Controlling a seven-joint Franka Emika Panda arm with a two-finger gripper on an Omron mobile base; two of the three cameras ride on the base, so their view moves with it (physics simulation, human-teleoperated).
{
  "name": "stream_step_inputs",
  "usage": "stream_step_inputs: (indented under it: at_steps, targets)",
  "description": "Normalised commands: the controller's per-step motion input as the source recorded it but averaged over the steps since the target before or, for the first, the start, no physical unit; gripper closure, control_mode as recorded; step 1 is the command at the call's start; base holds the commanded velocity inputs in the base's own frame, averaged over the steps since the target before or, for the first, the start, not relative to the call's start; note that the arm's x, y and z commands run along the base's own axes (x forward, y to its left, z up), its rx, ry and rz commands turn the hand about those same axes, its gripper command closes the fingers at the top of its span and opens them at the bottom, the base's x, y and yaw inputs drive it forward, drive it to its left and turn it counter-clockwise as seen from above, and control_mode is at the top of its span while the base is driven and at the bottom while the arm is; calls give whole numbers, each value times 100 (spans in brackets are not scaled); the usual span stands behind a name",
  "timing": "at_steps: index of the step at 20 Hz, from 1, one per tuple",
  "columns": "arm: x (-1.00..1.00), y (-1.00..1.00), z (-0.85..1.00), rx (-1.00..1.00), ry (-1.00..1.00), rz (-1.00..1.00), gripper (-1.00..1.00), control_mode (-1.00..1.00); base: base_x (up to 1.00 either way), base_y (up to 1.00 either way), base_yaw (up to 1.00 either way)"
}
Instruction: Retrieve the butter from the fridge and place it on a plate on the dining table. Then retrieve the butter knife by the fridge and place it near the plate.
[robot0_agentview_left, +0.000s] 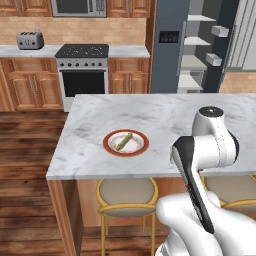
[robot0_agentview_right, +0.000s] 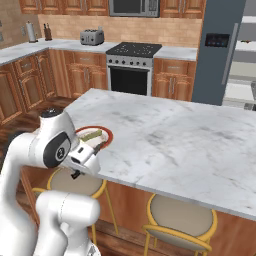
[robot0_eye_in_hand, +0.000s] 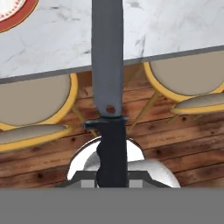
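Marble covers the island (robot0_agentview_left: 165, 120), and the plate (robot0_agentview_left: 126, 143) sits on it near the front edge with the butter (robot0_agentview_left: 124, 141) lying across its cream centre. In the right base view the plate (robot0_agentview_right: 103, 135) peeks out just behind the arm's upper joint, the butter (robot0_agentview_right: 92, 135) on it.

In the hand view the knife (robot0_eye_in_hand: 107, 74) rises straight up from the claw (robot0_eye_in_hand: 112, 175): the black handle sits low between the tips and the grey blade reaches away from the claw, over the island's edge (robot0_eye_in_hand: 131, 39) to the top of the picture. The claw is clenched on the knife handle. A slice of the plate's red rim (robot0_eye_in_hand: 15, 15) shows far ahead of the claw and off to its left, well apart from the blade. Just ahead of the claw and below the knife lie the wood floor and two stools (robot0_eye_in_hand: 39, 113), one on either side of the blade.

In the right base view the claw (robot0_agentview_right: 76, 174) hangs at the end of the white wrist, in front of the island's near edge and lower than the plate, with a stool (robot0_agentview_right: 75, 182) beneath it.

Far beyond the claw, across the island, stands the fridge (robot0_agentview_left: 172, 45), its door open on pale shelves. Beside it are wooden cabinets and the oven (robot0_agentview_left: 82, 70), with a toaster (robot0_agentview_left: 30, 40) on the counter.
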Motion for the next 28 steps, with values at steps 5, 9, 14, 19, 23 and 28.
stream_step_inputs:
  at_steps: [5, 9, 14, 19, 23, 28]
  targets:
    - [69, -58, 6, 20, 18, 0, 100, -100, 0, 0, 0]
    - [93, -24, 0, 15, 17, 0, 100, -100, 0, 0, 0]
    - [96, -2, -6, 2, 9, 0, 100, -100, 0, 0, 0]
    - [85, 0, -21, 0, 3, 0, 100, -100, 0, 0, 0]
    - [73, 0, -33, 0, 0, 0, 100, -100, 0, 0, 0]
    - [50, 0, -38, 0, 0, -2, 100, -100, 0, 0, 0]
